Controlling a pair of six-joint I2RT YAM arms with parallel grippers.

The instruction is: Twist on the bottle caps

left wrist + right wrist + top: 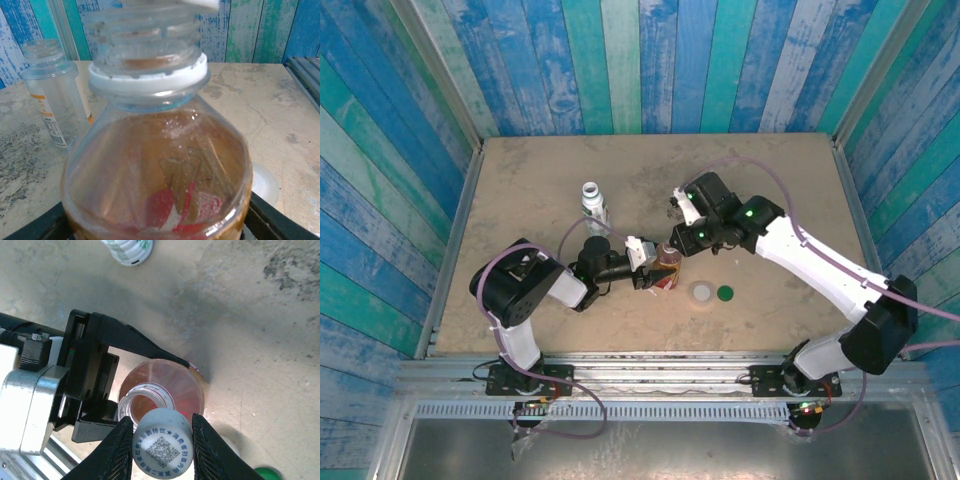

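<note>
The amber bottle (155, 170) with a red label stands upright near the table's middle, its threaded mouth (145, 405) uncovered. My left gripper (650, 262) is shut on its body, black fingers (125, 342) on either side. My right gripper (162, 421) is shut on the small white-grey cap (162, 447), printed with a code. It holds the cap just above the mouth, off-centre and overlapping only one edge of the rim. The white-labelled bottle (594, 205) stands behind. A short clear bottle (52, 90) with an orange label stands uncapped beside the amber one.
The wide translucent cap (701, 293) and the dark green cap (725, 293) lie side by side on the table (520, 180), just right of the amber bottle. Blue-green plank walls close in the table's back and sides.
</note>
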